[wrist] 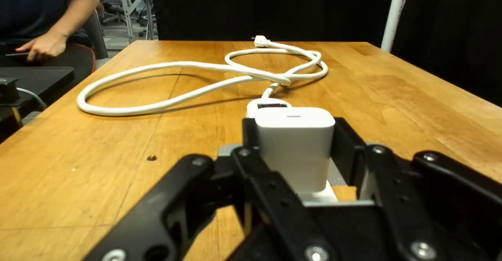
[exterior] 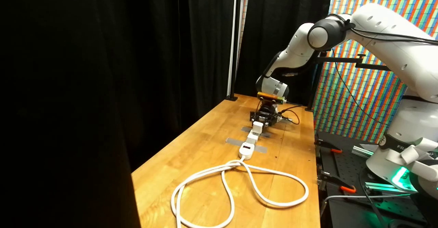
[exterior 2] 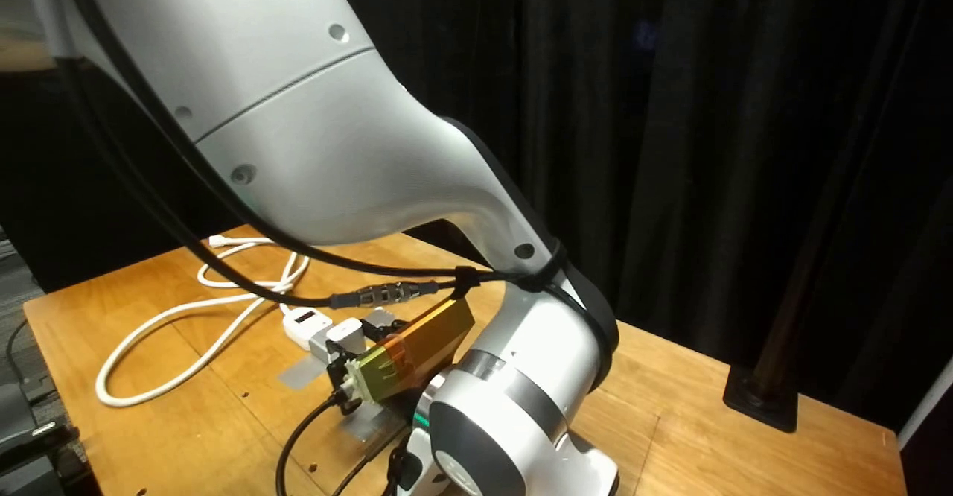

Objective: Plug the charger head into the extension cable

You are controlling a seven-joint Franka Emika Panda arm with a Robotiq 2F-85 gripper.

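At the end of the socket block away from its looped cable, my fingers are clamped on the charger, which stands upright. Grey tape crosses the block on the table. Whether the charger is plugged in, I cannot tell.

- In my wrist view, the charger head stands upright between the fingers of my gripper.
- It is over the near part of the extension cable's socket block; I can't tell whether it is seated.
- In an exterior view, tape strips flank the block on the table.
- From my wrist, beyond the block, one cable loop spreads left and another lies farther back.
- Behind the loops, the plug rests near the table's far edge.
- Left of the table is a person; behind it, a curtain.
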